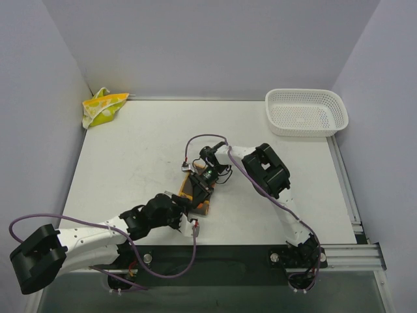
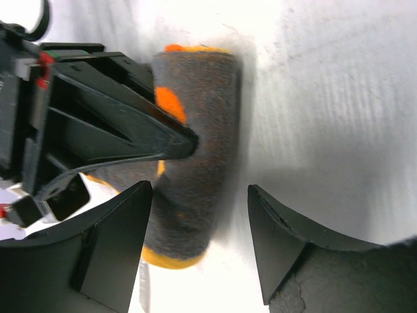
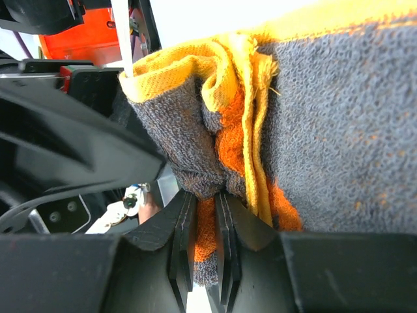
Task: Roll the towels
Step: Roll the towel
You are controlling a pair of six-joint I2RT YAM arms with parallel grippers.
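Note:
The orange and grey towel (image 1: pixel 197 190) lies only partly rolled into a thick roll at the table's near middle. In the left wrist view the roll (image 2: pixel 195 150) lies mostly between my open left gripper's (image 2: pixel 199 248) fingers, near the left one. My right gripper (image 1: pixel 201 183) is shut on a fold of the towel's loose edge (image 3: pixel 205 235). Its fingers (image 2: pixel 156 140) press on the roll from the far side. The pale yellow towel with lime-green prints (image 1: pixel 103 107) lies crumpled at the far left corner, away from both grippers.
A white mesh basket (image 1: pixel 306 112) stands at the far right corner. Grey walls close the table at the back and sides. A metal rail (image 1: pixel 345 251) runs along the near right edge.

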